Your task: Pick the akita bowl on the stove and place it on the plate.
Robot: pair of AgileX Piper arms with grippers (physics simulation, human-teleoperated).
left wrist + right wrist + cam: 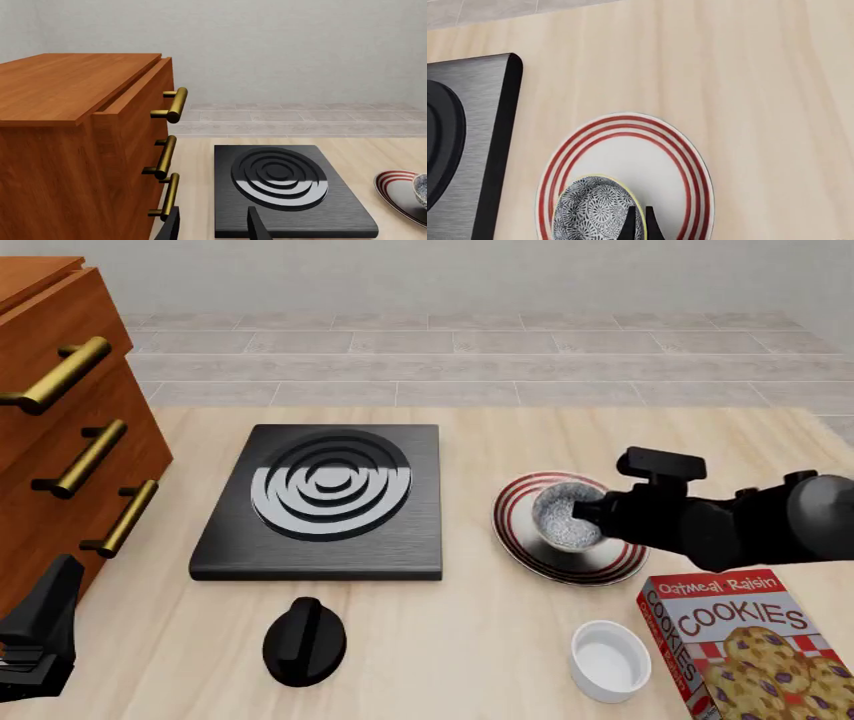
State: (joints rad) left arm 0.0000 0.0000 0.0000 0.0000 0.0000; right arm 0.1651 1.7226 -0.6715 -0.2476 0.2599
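Note:
The akita bowl (563,523), speckled grey inside, is over the white red-ringed plate (511,533), right of the stove (320,505). I cannot tell whether the bowl rests on the plate or hangs just above it. My right gripper (589,510) reaches in from the right and is shut on the bowl's rim. In the right wrist view its thin fingertips (628,226) pinch the edge of the bowl (590,212) above the plate (627,150). My left gripper (213,227) is open and empty, low at the near left (40,640), with the bare stove (287,190) ahead of it.
A wooden drawer cabinet (67,420) with brass handles fills the left side. A black knob (304,640) lies in front of the stove. A small white bowl (610,660) and a cookie box (741,650) sit at the near right.

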